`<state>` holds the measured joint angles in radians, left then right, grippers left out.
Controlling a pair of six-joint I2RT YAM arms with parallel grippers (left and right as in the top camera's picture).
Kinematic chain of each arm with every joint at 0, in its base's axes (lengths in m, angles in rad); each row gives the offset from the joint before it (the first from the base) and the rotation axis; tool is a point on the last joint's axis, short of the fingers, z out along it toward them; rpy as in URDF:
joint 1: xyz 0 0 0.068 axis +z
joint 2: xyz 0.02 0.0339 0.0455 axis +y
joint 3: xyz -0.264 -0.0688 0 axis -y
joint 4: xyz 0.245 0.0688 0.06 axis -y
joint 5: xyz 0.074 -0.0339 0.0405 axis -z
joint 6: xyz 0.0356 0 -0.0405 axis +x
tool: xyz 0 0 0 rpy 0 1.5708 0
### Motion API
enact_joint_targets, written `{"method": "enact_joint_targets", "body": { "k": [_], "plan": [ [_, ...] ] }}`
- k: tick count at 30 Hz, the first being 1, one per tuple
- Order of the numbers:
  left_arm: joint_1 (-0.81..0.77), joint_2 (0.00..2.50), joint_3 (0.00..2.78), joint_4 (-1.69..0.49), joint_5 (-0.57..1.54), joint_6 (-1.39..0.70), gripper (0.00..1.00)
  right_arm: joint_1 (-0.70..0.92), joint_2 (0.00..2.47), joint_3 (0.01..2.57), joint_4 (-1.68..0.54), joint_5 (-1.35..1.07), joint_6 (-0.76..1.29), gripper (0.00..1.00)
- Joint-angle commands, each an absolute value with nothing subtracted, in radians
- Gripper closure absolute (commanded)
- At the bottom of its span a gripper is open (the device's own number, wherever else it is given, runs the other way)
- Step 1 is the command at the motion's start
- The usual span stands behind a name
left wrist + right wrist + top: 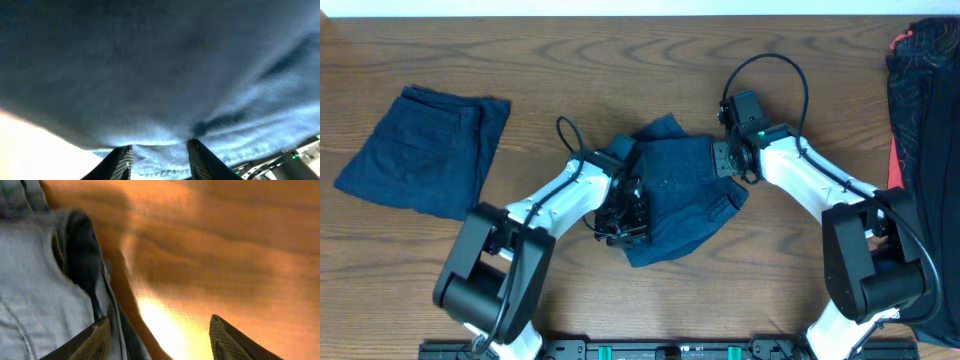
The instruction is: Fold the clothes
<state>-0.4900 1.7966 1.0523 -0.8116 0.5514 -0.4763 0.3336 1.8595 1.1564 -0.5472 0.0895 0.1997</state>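
1. One folded navy pair (420,150) lies at the left of the surface (570,60); I judge this part of the task done.
2. A second navy pair (685,195) lies crumpled in the middle, not yet folded. A dark pile (925,120) of cloth at the right edge probably waits too.
3. The left pincer (625,218) sits on the left edge of the second navy pair. Cloth lies between its fingers, but I cannot tell if it is clamped.
4. The right pincer (728,160) is apart and holds nothing, at the upper right edge of this pair, one finger just beside the cloth.
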Motion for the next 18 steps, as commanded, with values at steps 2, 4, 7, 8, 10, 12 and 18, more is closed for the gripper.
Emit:
{"method": "enact_joint_targets", "body": {
  "k": [2,4,7,8,10,12,18],
  "plan": [
    [-0.452,1.604,1.046,-0.791,0.403,-0.443,0.58,0.326,1.700,1.213,-0.624,0.100,0.181,0.37],
    [-0.434,1.529,1.046,-0.752,0.274,-0.440,0.46,0.327,1.624,1.224,-0.678,0.051,0.181,0.37],
    [-0.399,1.433,1.046,-0.622,0.036,-0.416,0.30,0.329,1.518,1.224,-0.797,-0.093,0.182,0.46],
    [-0.389,1.427,1.046,-0.577,0.018,-0.384,0.31,0.331,1.505,1.223,-0.835,-0.123,0.183,0.52],
    [-0.371,1.435,1.046,-0.487,0.014,-0.319,0.30,0.339,1.497,1.222,-0.910,-0.157,0.183,0.59],
    [-0.353,1.463,1.046,-0.400,0.014,-0.282,0.30,0.351,1.505,1.213,-0.960,-0.162,0.183,0.60],
    [-0.313,1.614,1.046,-0.228,0.015,-0.262,0.31,0.396,1.542,1.150,-0.987,-0.224,0.182,0.60]
  ]
}}
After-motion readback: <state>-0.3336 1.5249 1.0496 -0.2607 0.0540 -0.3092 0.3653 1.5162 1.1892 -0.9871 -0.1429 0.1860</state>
